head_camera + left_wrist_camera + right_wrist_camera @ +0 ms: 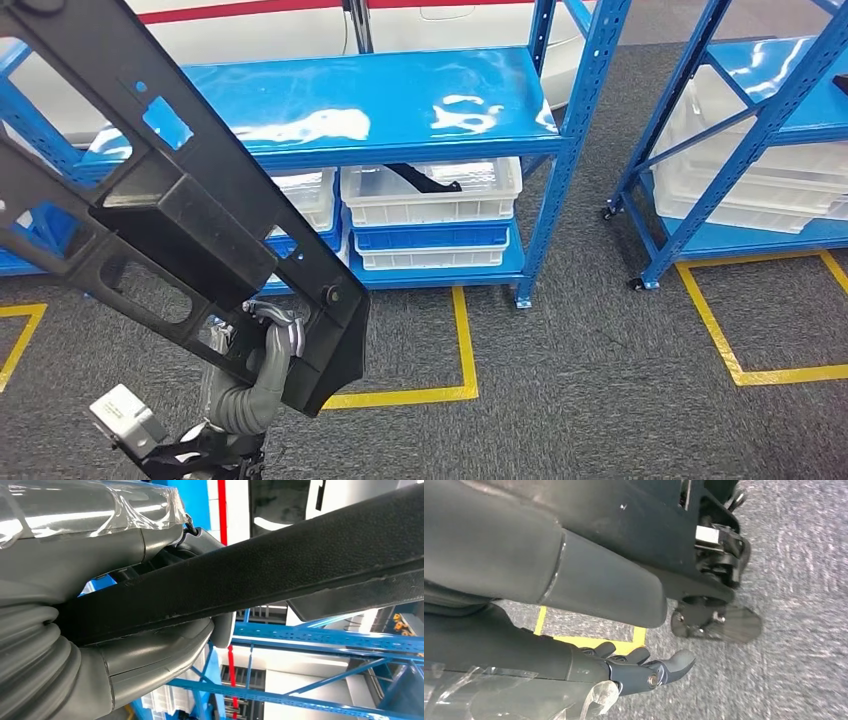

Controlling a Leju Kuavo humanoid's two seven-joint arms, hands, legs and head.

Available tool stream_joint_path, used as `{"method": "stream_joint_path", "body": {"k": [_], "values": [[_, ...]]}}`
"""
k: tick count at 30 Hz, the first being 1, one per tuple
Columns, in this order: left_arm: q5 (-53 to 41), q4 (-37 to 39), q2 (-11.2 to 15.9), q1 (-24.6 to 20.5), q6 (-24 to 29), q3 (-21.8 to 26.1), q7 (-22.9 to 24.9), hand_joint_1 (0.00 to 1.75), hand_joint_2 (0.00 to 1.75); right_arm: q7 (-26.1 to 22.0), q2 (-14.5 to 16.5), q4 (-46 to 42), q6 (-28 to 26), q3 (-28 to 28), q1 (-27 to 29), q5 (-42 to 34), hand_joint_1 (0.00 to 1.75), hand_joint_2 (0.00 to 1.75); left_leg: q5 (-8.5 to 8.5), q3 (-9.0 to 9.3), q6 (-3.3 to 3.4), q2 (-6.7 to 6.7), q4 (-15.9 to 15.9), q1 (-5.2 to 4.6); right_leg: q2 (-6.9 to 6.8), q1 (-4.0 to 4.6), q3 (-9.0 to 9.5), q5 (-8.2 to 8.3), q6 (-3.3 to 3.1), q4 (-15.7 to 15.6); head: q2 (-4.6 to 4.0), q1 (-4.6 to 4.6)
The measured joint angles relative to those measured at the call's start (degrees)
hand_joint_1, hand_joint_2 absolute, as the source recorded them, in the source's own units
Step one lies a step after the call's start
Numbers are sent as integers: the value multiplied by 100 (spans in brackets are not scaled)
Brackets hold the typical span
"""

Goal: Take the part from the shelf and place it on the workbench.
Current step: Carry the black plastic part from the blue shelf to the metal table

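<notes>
A large black plastic part is held aloft in front of the blue shelf, gripped at its lower corner by the left robot hand, whose thumb is pressed under the part's edge. The right robot hand is hung over grey carpet, empty, its fingers loosely apart.

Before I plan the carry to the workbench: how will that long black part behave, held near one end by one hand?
The black part looks stiff: it juts out unsagging from the left hand. Cut-outs suggest it is light for its size. Its long overhang would probably lever against the grip.
</notes>
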Motion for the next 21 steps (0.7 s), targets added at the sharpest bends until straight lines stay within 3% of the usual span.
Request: {"method": "stream_joint_path", "body": {"k": [2, 3, 4, 6, 7, 9, 11, 12, 13, 14, 15, 17, 18, 19, 21], "values": [[14, 0, 5, -11, -19, 2, 1, 175, 175, -5, 25, 0, 0, 0, -4, -16, 0, 0, 209, 610, 48, -7, -937, -13, 1, 8, -73, 73, 46, 9, 0, 1], [19, 0, 6, -20, -28, 3, 1, 175, 175, -13, 33, 0, 0, 0, -7, -28, 0, 0, 243, 802, 80, -12, -1264, -28, -1, 14, -92, 112, 76, 7, 0, 3], [21, 0, 7, -31, -39, 4, 2, 175, 175, -25, 37, 0, 0, -1, -8, -38, 0, 0, 241, 895, 108, -16, -1445, -46, -3, 18, -104, 149, 108, 4, 0, -1], [27, 0, 8, -45, -66, 5, 9, 175, 175, -45, 38, 0, 0, -2, -7, -56, 0, 0, 289, 860, 171, -11, -1493, -53, -3, 18, -122, 208, 173, -1, 0, -3], [30, 0, 9, -57, -81, 6, 20, 175, 175, -51, 37, 0, 0, -3, -6, -66, 0, 0, 330, 827, 210, -4, -1503, -45, 1, 12, -154, 155, 202, 50, 0, -3], [34, 0, 9, -81, -105, 6, 47, 175, 175, -57, 36, 0, 0, -4, -4, -86, 0, 0, 434, 734, 303, 13, -1525, -26, 9, 0, -323, -235, 248, 476, 0, 16], [36, 1, 9, -91, -112, 7, 65, 175, 175, -59, 36, 0, 0, -4, -3, -96, 0, 0, 518, 625, 348, 21, -1517, -48, 10, -13, -578, -784, 279, 1286, 0, 31], [37, 3, 9, -89, -113, 7, 69, 175, 175, -56, 35, 0, 0, -4, -1, -96, 0, 0, 559, 568, 349, 23, -1511, -56, 10, -15, -656, -931, 290, 1626, 0, 33], [37, 5, 9, -86, -112, 7, 75, 175, 175, -49, 35, 0, 0, -4, 1, -96, 0, 0, 598, 513, 347, 24, -1502, -62, 10, -16, -647, -954, 297, 1788, 0, 33], [37, 8, 9, -81, -106, 7, 84, 175, 175, -36, 35, 0, 0, -4, 2, -95, 0, 0, 633, 465, 338, 24, -1491, -65, 9, -17, -525, -867, 296, 1722, 0, 33], [37, 9, 9, -76, -97, 7, 93, 175, 175, -23, 35, 0, 0, -4, 2, -95, 0, 0, 660, 425, 326, 23, -1473, -64, 9, -19, -287, -710, 290, 1413, 0, 33], [37, 9, 9, -68, -75, 7, 104, 175, 175, -2, 35, 0, 0, -4, -1, -95, 0, 0, 698, 355, 291, 22, -1419, -69, 11, -11, 297, -472, 263, 505, 0, 34], [38, 9, 9, -63, -66, 6, 107, 175, 175, 2, 35, 0, 0, -4, -2, -95, 0, 0, 723, 322, 264, 23, -1395, -75, 15, -1, 481, -419, 235, 175, 0, 34], [37, 9, 9, -57, -56, 4, 109, 175, 175, 6, 35, 0, 0, -5, -3, -96, 0, 0, 747, 290, 236, 24, -1376, -81, 19, 10, 562, -414, 209, -1, 0, 32], [36, 9, 9, -46, -35, 0, 115, 175, 175, 16, 39, 0, 2, -6, -2, -102, 0, 0, 804, 242, 173, 23, -1360, -83, 22, 18, 517, -384, 142, -39, 0, 30]]}}
